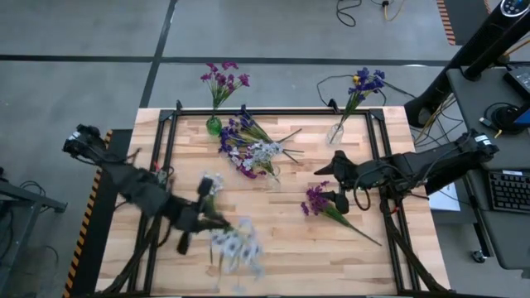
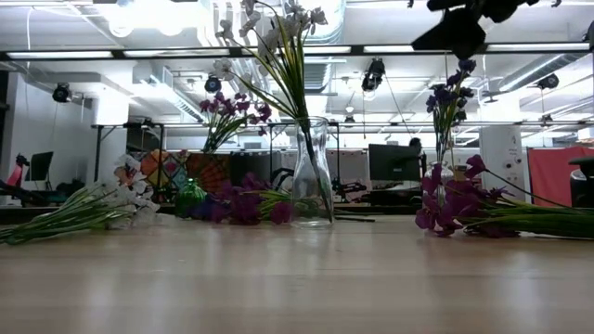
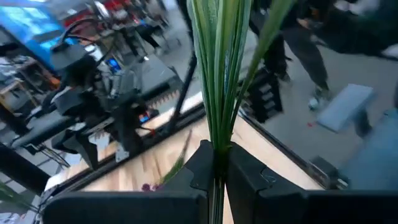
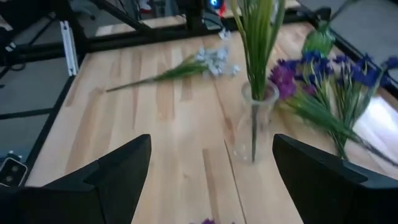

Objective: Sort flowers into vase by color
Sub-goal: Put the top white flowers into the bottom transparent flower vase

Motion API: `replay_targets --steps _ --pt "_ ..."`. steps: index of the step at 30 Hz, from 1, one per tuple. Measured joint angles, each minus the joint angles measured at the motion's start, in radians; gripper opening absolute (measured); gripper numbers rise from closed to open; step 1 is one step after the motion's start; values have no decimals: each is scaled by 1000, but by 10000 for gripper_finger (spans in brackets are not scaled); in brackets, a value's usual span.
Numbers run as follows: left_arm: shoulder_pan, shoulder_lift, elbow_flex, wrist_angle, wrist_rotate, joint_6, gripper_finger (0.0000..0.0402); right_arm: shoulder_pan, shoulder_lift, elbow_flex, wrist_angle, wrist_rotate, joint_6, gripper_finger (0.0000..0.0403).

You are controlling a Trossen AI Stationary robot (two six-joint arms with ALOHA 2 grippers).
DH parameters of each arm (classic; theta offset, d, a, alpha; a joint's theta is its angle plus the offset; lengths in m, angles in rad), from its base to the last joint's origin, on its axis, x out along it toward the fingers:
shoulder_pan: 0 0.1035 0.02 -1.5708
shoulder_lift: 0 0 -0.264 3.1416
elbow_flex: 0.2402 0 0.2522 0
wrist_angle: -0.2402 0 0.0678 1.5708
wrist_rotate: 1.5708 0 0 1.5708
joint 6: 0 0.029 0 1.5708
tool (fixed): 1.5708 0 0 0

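Flowers with pale heads are clenched by their green stems in the left tool, held above the surface. The right tool hangs released near a magenta spray. Loose stems could slip or miss the narrow clear vase.

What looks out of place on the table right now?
Loose flowers remain unsorted: a mixed purple and white heap lies beside the clear middle vase, and a magenta spray lies flat under the open right pincer. The left pincer grips a white spray.
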Motion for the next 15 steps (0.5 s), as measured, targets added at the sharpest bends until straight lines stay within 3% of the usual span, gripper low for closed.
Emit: replay_targets --steps 5,9,15 --pt "130 24 -264 494 133 8 9 8 41 0 109 0 -81 327" --pt "174 76 -428 851 151 -7 9 29 109 -1 252 -1 -168 327" --pt "185 197 -525 1178 145 -13 9 50 261 -1 596 -3 -316 327"
